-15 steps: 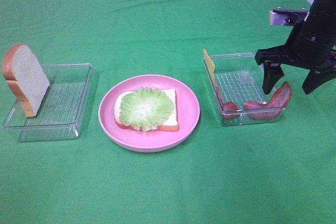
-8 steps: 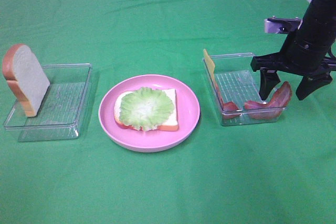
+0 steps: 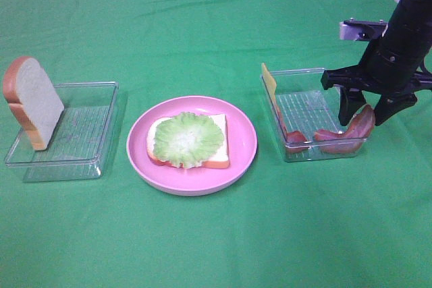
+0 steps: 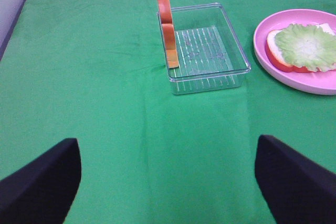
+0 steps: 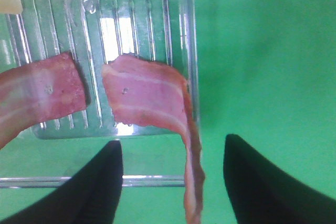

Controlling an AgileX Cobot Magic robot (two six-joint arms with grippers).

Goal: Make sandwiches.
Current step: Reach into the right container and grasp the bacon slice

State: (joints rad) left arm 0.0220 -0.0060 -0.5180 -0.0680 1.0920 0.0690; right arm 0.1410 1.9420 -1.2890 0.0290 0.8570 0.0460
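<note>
The sandwich (image 3: pixel 187 141) — bread under a lettuce leaf (image 3: pixel 189 136) — lies on the pink plate (image 3: pixel 243 148). Right of the plate, a clear tray (image 3: pixel 304 109) holds cheese (image 3: pixel 269 83) and a bacon strip (image 3: pixel 295 141). A second strip (image 3: pixel 351 133) drapes over the rim farthest from the plate, and the right pincer (image 3: pixel 363 118) straddles it, half open, gripping nothing. Left of the plate, a bread slice (image 3: pixel 32 102) leans in a second tray (image 3: pixel 88 126). The left pincer (image 4: pixel 168 182) gapes empty over the worktop (image 3: pixel 202 32).

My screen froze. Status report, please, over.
Left gripper open, idle. Right gripper half open, astride bacon strip draped over tray rim. Sandwich on plate, lettuce on top. Nothing blocking.
</note>
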